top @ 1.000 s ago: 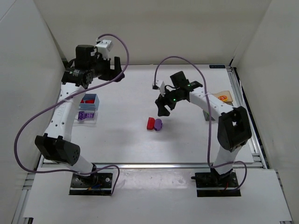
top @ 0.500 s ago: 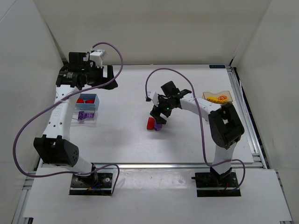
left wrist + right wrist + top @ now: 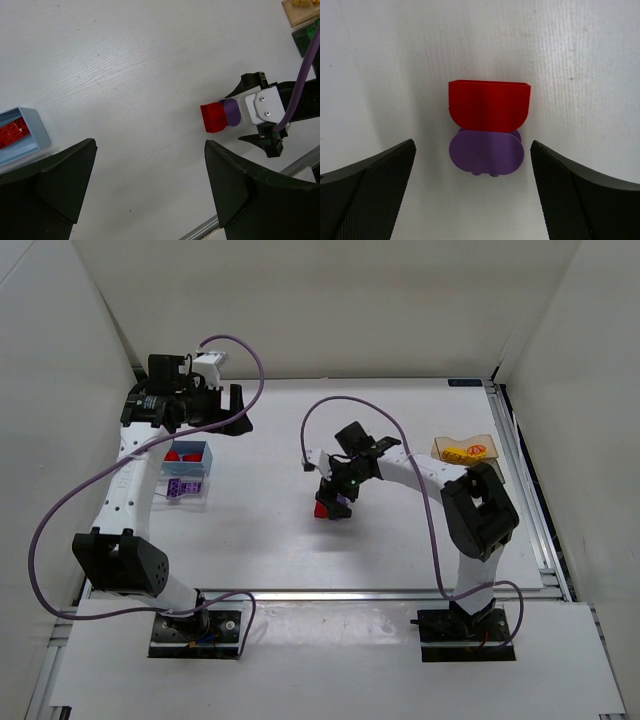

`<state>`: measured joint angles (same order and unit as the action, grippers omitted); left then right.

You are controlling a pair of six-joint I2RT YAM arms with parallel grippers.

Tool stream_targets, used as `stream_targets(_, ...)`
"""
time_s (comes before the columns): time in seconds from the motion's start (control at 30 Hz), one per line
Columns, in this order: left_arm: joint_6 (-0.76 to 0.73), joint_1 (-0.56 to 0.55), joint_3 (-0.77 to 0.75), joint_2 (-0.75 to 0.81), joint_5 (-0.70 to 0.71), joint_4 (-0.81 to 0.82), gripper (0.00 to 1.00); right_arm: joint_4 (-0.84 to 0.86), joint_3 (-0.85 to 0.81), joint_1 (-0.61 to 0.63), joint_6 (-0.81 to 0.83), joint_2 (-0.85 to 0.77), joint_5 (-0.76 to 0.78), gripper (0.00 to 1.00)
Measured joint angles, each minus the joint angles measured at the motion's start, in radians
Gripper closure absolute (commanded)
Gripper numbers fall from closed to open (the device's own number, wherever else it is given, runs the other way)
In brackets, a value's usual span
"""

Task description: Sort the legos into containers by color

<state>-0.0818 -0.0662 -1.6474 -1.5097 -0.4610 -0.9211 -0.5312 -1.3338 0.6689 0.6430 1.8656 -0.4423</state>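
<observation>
Hovering right fingers (image 3: pixel 370 195) wide open, empty, either side of red block (image 3: pixel 488 102) and purple block (image 3: pixel 486 152) touching it on surface (image 3: pixel 590 50); likely lining up pick. Holding left fingers (image 3: pixel 50 180) open, empty, well apart from red block, probably giving room. Judging blue box (image 3: pixel 35 140), reds inside, well apart from red block, as destination.

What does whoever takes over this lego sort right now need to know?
Left gripper: open, empty, raised near the blue container.
Right gripper: open, empty, low at table centre, fingers either side of the red lego and purple lego, which touch each other.
Done: red pieces in the blue container, purple pieces in the clear container beside it, yellow pieces in the tan container at right.
To do: the red and purple pair, each to its box.
</observation>
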Motion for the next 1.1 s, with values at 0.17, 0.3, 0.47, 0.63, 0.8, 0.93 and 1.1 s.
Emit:
stream_targets(0.17, 0.000, 0.000, 0.000, 0.000, 0.000, 0.000, 0.01, 0.002, 0.000, 0.023, -0.001, 0.023, -0.006, 0.01)
stream_targets(0.3, 0.000, 0.000, 0.000, 0.000, 0.000, -0.002, 0.00, 0.010, 0.001, 0.039, -0.007, 0.053, -0.002, 0.01)
stream_targets(0.47, 0.000, 0.003, 0.000, -0.002, 0.000, -0.010, 0.01, 0.020, 0.001, 0.050, -0.011, 0.091, 0.017, 0.03)
stream_targets(0.63, 0.000, 0.005, 0.000, -0.003, 0.001, -0.014, 0.01, 0.051, -0.001, 0.051, -0.015, 0.105, 0.031, 0.29)
stream_targets(0.8, 0.000, 0.006, 0.000, -0.005, 0.001, -0.014, 0.00, 0.069, -0.004, 0.050, -0.036, 0.110, 0.040, 0.54)
stream_targets(0.93, 0.001, 0.006, 0.000, -0.010, 0.001, -0.015, 0.01, 0.070, -0.011, 0.050, -0.037, 0.116, 0.040, 0.95)
stream_targets(1.1, 0.003, 0.006, 0.000, -0.023, 0.001, -0.015, 0.00, 0.071, -0.016, 0.050, -0.037, 0.120, 0.041, 1.00)
